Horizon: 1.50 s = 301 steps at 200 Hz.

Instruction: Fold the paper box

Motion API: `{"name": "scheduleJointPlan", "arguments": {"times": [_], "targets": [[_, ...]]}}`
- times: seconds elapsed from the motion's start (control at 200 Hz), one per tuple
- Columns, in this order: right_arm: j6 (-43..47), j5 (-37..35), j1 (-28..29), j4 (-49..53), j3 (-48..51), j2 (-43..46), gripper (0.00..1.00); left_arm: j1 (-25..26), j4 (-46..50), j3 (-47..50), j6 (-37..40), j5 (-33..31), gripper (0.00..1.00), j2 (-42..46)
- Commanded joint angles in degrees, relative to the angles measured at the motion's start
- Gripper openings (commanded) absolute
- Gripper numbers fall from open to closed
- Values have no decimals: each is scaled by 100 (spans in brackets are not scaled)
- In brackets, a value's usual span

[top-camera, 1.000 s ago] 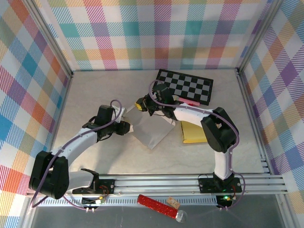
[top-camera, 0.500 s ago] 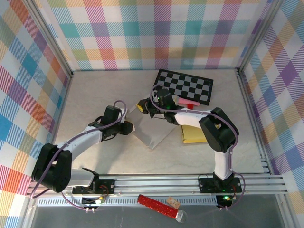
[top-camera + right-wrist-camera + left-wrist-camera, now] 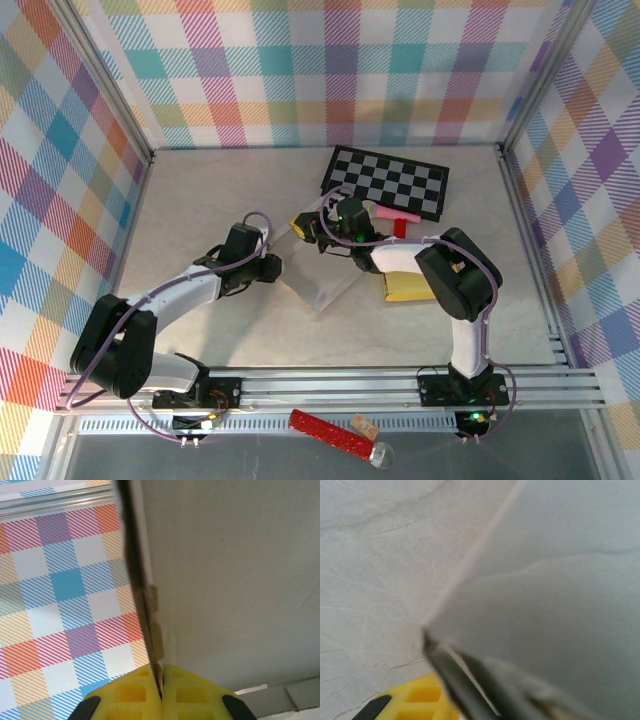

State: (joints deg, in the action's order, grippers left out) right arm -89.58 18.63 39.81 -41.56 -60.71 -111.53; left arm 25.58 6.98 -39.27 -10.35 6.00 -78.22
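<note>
Against a second ago: slid the left gripper [image 3: 270, 266] rightward, now up against the left edge of the flat pale-grey cardboard paper box [image 3: 325, 282]. Swung the right gripper [image 3: 304, 226] a little right and nearer, forearm dropped lower across the table. Uncovered more of a pink-and-red T-shaped piece [image 3: 398, 220] just near of the black-and-white checkered board [image 3: 390, 185]. Drawn in to a narrower outline on the box's left side.

Reaching with the left arm from the near-left base in a long low arc toward the middle of the beige stone-patterned table [image 3: 200, 200], wrist pointing right. Reaching with the right arm from the near-right base, elbow folded high beside a yellow flat pad [image 3: 412, 290], forearm stretched left to the box's far-left corner.

From the right wrist: yellow pads [image 3: 132, 695] pressed fully together on the thin edge of a box panel [image 3: 235, 580], held on edge between them.

From the left wrist: one yellow finger [image 3: 422, 700] at the bottom, grey box panel [image 3: 555, 605] close over the lens and blurred. Cannot tell whether clamped on the sheet or merely resting against it.

Lying mid-table between both grippers, a little left of the yellow flat pad and near of the checkered board.
</note>
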Motion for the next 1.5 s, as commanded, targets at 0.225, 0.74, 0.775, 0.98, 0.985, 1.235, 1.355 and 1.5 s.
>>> {"name": "scheduleJointPlan", "arguments": {"times": [0.225,0.74,0.775,0.98,0.985,1.235,1.355,1.5], "targets": [[-121,9,34,-177,33,-76,0,303,-365,-181,-589,-724,20,-123],[357,-253,165,-671,422,-36,0,447,-570,-336,-848,-927,21,-394],[445,-263,170,-695,451,-21,0,448,-573,-345,-853,-938,21,-401],[876,-202,183,-889,602,-92,0,455,-536,-376,-870,-982,21,-431],[878,-198,184,-907,612,-99,0,456,-538,-378,-867,-980,21,-431],[930,-290,218,-1240,797,-176,0,474,-520,-454,-930,-1047,21,-514],[913,-303,237,-1249,797,-194,0,505,-501,-499,-1016,-1177,19,-554],[866,-299,254,-1249,788,-203,0,540,-536,-527,-1128,-1282,11,-588]]}}
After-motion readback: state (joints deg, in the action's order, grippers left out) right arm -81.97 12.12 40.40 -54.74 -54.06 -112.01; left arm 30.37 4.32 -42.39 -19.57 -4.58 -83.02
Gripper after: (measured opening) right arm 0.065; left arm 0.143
